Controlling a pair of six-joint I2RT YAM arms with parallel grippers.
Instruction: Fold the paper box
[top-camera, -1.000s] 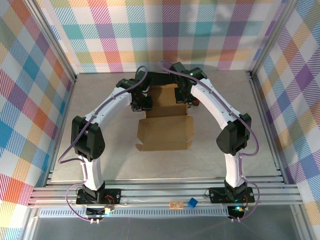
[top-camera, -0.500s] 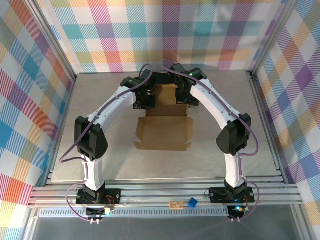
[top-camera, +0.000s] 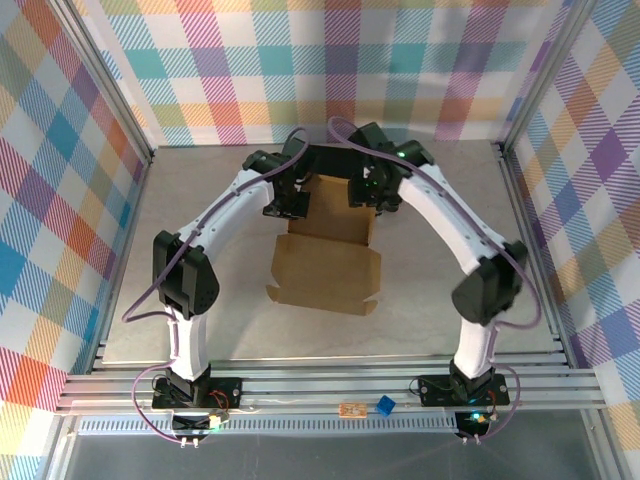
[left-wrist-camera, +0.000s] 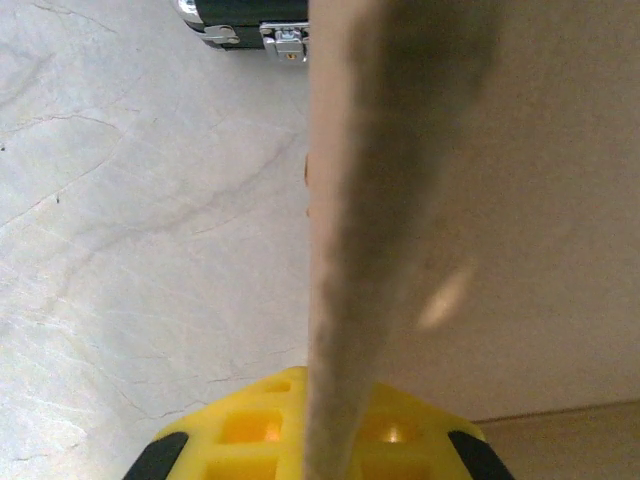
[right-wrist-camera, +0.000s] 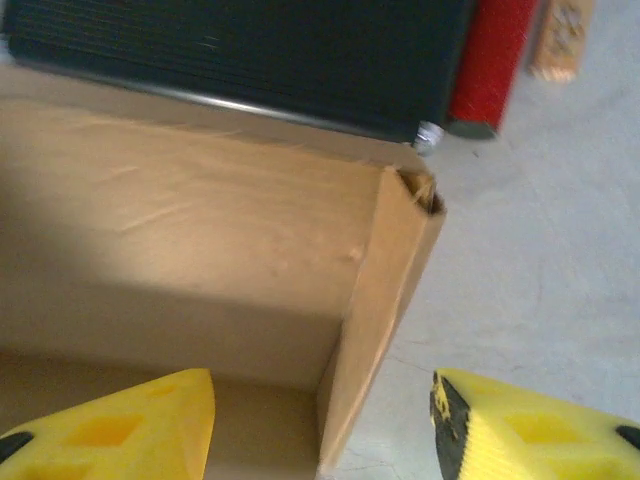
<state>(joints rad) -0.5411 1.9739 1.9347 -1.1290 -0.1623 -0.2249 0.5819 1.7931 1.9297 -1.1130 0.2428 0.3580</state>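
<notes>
The paper box (top-camera: 325, 260) is brown cardboard lying mid-table, its back part raised and a wide flap spread toward me. My left gripper (top-camera: 290, 205) is shut on the box's left side wall. In the left wrist view that wall (left-wrist-camera: 350, 250) runs edge-on between the yellow fingers (left-wrist-camera: 240, 430). My right gripper (top-camera: 368, 195) is open at the back right corner. In the right wrist view the upright right wall (right-wrist-camera: 385, 300) stands free between its yellow fingers (right-wrist-camera: 110, 425), with the box's inside (right-wrist-camera: 180, 230) to the left.
A black hard case (right-wrist-camera: 250, 60) lies right behind the box, with a red cylinder (right-wrist-camera: 495, 60) and a small wooden piece (right-wrist-camera: 560, 40) beside it. Its metal latch (left-wrist-camera: 285, 40) shows past the left wall. A blue block (top-camera: 384, 406) sits on the front rail.
My right gripper has opened and let go of the box's right wall, and its arm has swung outward to the right. The box has shifted slightly. The left gripper has closed on the left wall.
</notes>
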